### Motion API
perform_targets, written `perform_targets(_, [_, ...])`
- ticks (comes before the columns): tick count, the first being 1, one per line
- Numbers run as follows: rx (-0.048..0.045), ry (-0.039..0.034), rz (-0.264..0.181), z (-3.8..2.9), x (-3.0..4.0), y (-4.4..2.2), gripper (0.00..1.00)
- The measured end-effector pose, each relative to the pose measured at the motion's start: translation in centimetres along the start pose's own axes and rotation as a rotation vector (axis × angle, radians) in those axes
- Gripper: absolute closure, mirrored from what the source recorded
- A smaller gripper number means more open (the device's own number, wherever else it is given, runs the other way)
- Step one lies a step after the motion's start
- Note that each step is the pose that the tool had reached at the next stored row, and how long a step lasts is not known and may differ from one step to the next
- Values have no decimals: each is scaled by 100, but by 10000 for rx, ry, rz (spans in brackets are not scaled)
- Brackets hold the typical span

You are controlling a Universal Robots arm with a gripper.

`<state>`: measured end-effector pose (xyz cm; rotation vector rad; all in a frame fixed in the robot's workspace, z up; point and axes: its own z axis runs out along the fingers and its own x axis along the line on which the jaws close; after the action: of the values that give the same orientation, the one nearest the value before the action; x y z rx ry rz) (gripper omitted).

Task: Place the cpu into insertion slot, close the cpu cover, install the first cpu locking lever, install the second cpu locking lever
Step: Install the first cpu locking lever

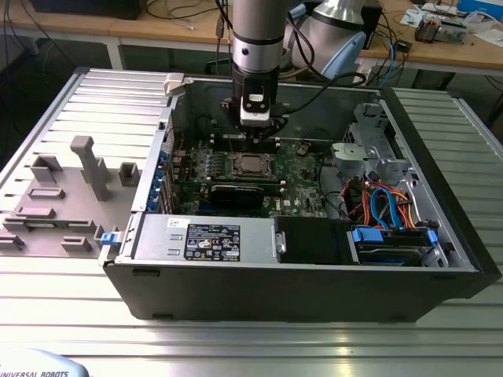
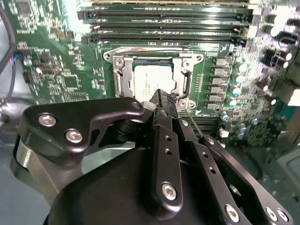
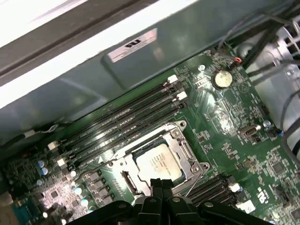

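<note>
Jaws (pressed together) poised upright over the cpu [image 3: 159, 162].

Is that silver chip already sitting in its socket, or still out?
In. The chip lies flat inside the socket, with the metal cover framing it.

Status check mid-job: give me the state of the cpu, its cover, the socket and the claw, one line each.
cpu: seated flat in the socket, silver top facing up.
cpu cover: lowered, framing the chip through its window.
insertion slot: occupied; whether the levers are latched cannot be told.
claw: shut, holding nothing, tip just over the edge of the socket.
computer case: side open, lying on the table.
</note>
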<state>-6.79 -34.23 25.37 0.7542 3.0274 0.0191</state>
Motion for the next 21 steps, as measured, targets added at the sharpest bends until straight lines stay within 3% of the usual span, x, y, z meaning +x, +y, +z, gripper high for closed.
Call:
perform_targets(5, [-19, 18, -1056, 1, 3, -2, 89])
perform_targets(8, [-20, 18, -1074, 1, 35, -18, 89])
perform_targets(21, [-20, 18, -1076, 0, 41, -22, 89])
